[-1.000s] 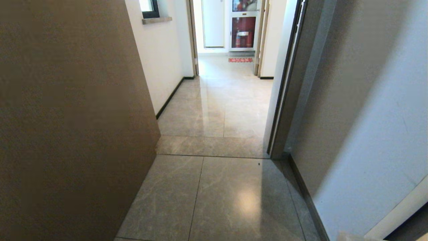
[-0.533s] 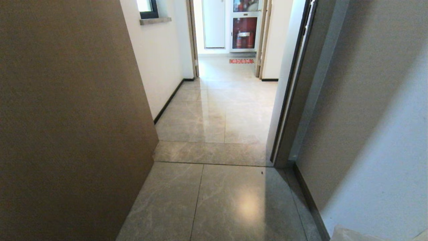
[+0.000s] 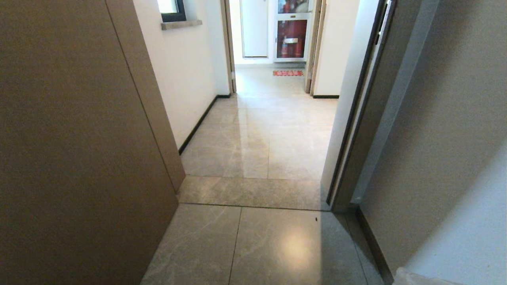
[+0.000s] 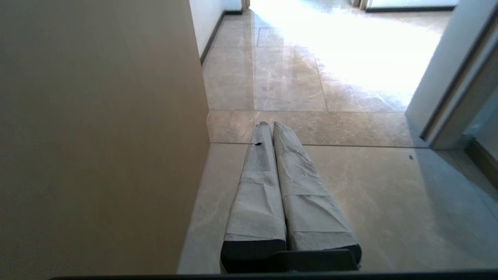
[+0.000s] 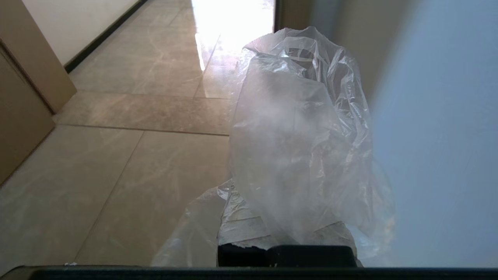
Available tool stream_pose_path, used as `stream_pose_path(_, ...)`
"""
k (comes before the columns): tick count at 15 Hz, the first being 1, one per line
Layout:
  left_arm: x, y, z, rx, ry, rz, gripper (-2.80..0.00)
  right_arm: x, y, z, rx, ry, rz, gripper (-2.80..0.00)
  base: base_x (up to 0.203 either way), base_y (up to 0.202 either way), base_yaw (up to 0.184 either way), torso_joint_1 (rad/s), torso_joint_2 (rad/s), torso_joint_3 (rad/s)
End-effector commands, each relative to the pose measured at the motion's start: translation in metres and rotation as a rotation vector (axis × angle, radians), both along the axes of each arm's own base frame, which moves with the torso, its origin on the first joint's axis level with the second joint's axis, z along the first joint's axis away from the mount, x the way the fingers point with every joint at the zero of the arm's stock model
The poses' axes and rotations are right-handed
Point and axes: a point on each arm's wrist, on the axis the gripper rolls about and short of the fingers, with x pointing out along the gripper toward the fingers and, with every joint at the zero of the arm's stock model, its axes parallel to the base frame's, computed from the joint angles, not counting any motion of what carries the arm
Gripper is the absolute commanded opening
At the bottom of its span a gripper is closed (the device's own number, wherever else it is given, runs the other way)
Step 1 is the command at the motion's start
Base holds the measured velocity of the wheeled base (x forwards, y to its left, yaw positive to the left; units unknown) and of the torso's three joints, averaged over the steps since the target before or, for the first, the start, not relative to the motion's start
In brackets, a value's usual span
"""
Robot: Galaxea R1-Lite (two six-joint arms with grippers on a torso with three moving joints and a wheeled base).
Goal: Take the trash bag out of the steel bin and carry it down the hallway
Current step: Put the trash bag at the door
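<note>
The trash bag [image 5: 311, 97], thin crinkly clear plastic, is draped over my right gripper [image 5: 287, 128], which is shut on it. The plastic hides the tips; only the taped fingers [image 5: 241, 229] show near their base. A pale edge at the bottom right corner of the head view [image 3: 420, 277] is too small to identify. My left gripper [image 4: 268, 125] is shut and empty, its taped fingers pressed together above the floor tiles. The hallway [image 3: 273, 118] runs ahead past a doorway, with glossy grey-beige tiles. The steel bin is out of view.
A brown door leaf [image 3: 79, 138] stands close on the left, and a door frame [image 3: 356, 138] and grey wall [image 3: 455, 158] close on the right. White walls with black baseboards line the passage. A red fire cabinet [image 3: 291, 35] and red mat [image 3: 288, 73] sit at the far end.
The whole head view has shifted: the threshold and the right door frame have slid down and to the right, so the camera has moved forward toward the doorway. The door leaf's edge now shows.
</note>
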Motion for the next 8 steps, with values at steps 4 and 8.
stream_pose_path(4,0.0000,0.0000,0.0001,0.000,0.000,0.001,-2.80,0.0001,0.0000,0.0000,0.000,0.002,0.000,-2.80,0.129,0.133,0.002,0.001,0.00,0.002)
stream_pose_path(8,0.0000,0.0000,0.0001,0.005,0.000,0.001,-2.80,0.0000,0.0000,0.0000,0.000,0.000,0.000,-2.80,0.000,0.000,0.000,0.000,0.00,0.000)
